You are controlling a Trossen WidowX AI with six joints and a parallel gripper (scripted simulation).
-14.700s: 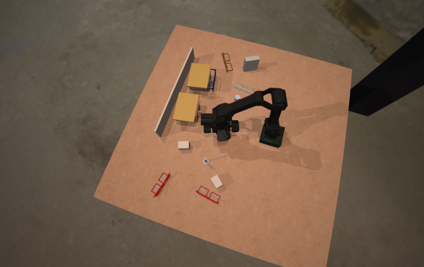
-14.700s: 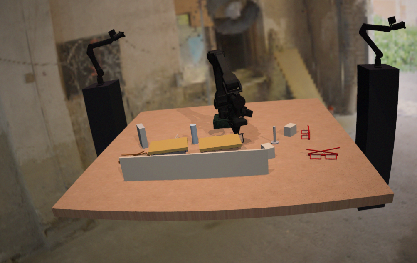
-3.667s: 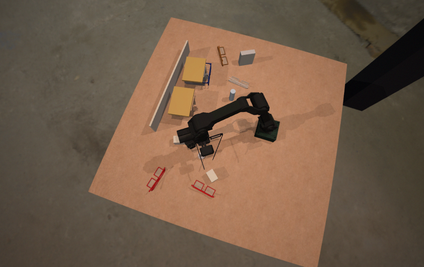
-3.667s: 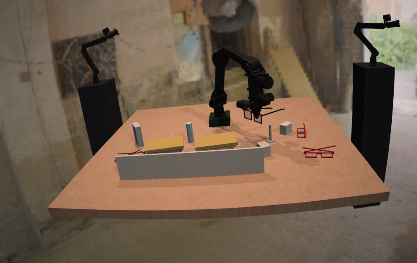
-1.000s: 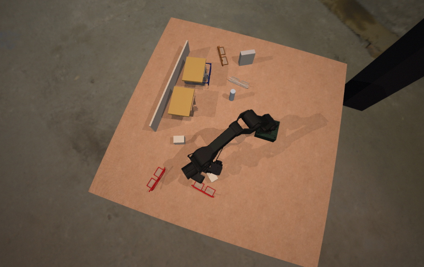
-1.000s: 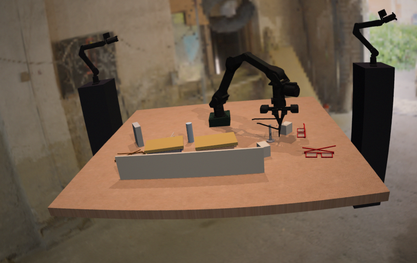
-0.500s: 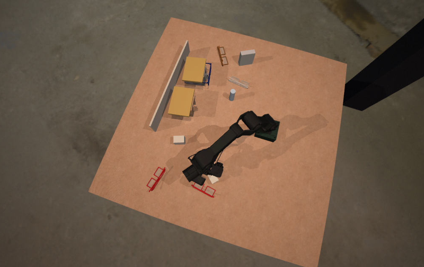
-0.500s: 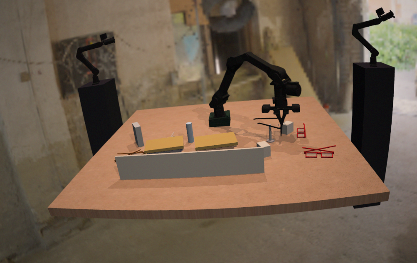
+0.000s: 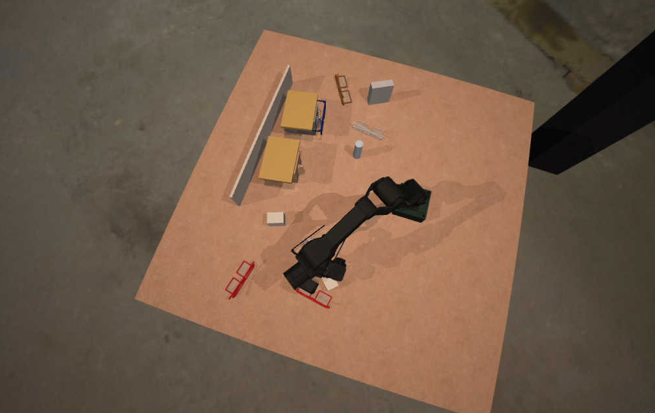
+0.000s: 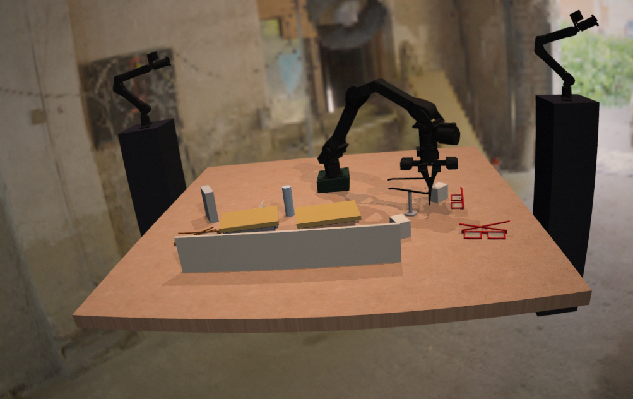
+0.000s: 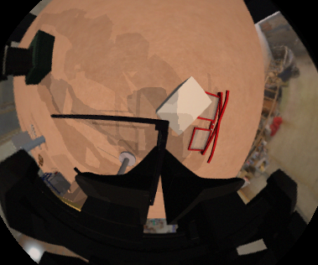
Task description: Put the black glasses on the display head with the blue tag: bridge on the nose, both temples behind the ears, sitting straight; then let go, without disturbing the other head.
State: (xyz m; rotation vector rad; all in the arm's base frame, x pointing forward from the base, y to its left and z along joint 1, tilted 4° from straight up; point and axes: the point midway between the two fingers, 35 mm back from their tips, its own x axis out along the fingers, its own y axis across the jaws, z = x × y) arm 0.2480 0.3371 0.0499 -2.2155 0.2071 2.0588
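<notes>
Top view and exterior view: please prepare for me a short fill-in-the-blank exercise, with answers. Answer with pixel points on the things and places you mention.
The robot's black hand (image 10: 430,198) (image 11: 159,149) is shut on the ____ glasses (image 10: 408,190) (image 11: 108,118).
Both glasses nearest that hand, lying on the table (image 9: 396,333) (image 10: 308,297) (image 11: 87,38), are ____.
The two flat box-like tops (image 9: 299,110) (image 10: 248,219) beside the long grey wall (image 9: 260,138) (image 10: 289,250) are ____.

black; red; yellow

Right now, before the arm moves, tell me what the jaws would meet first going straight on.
Probably the table, between the small stand and the white block. The held black glasses might touch first; depth is unclear.
</notes>
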